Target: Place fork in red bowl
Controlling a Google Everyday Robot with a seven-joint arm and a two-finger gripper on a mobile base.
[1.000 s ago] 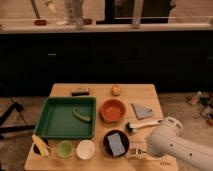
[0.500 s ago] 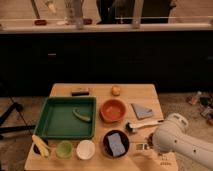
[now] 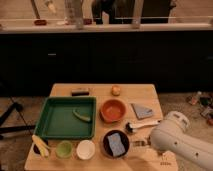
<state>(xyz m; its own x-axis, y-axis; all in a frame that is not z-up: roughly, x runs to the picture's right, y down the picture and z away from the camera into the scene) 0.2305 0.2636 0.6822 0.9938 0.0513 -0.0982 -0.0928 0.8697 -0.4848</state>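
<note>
Finding the fork (image 3: 137, 144) held above the table (image 3: 150, 95), near the front edge, running roughly left to right, just to the right of a dark bowl (image 3: 106, 145) and outside every bowl. Seeing its right end meeting the gripper (image 3: 149, 143) at the left tip of the white arm (image 3: 177, 142), which is reaching in from the lower right corner. Reading the gripper as pinched fully together and raised above the table, right at the fork. Telling that the fork is actually caught in that grip, not merely lying beneath it.

Locating the red bowl (image 3: 113, 110) further back, near the middle of the table and apart from the fork, showing its lighter orange inside.

Noting a white-handled utensil (image 3: 145, 125) lying between the red bowl and the fork, its dark head pointing left and its handle slipping behind the arm. Noting a grey-blue sponge (image 3: 115, 143) sitting inside the dark bowl. Passing a grey cloth (image 3: 142, 110) just right of the red bowl. Spotting a small orange round thing (image 3: 116, 90) behind the red bowl, and a dark block (image 3: 80, 92) off to its left near the back edge.

Taking in a green tray (image 3: 60, 122) filling the left side, just beside the red bowl, and carrying a curved green piece (image 3: 81, 115). Following the front edge leftward from the dark bowl: a white bowl (image 3: 85, 149), a green cup (image 3: 64, 149), then a banana (image 3: 41, 145) at the left corner.
</note>
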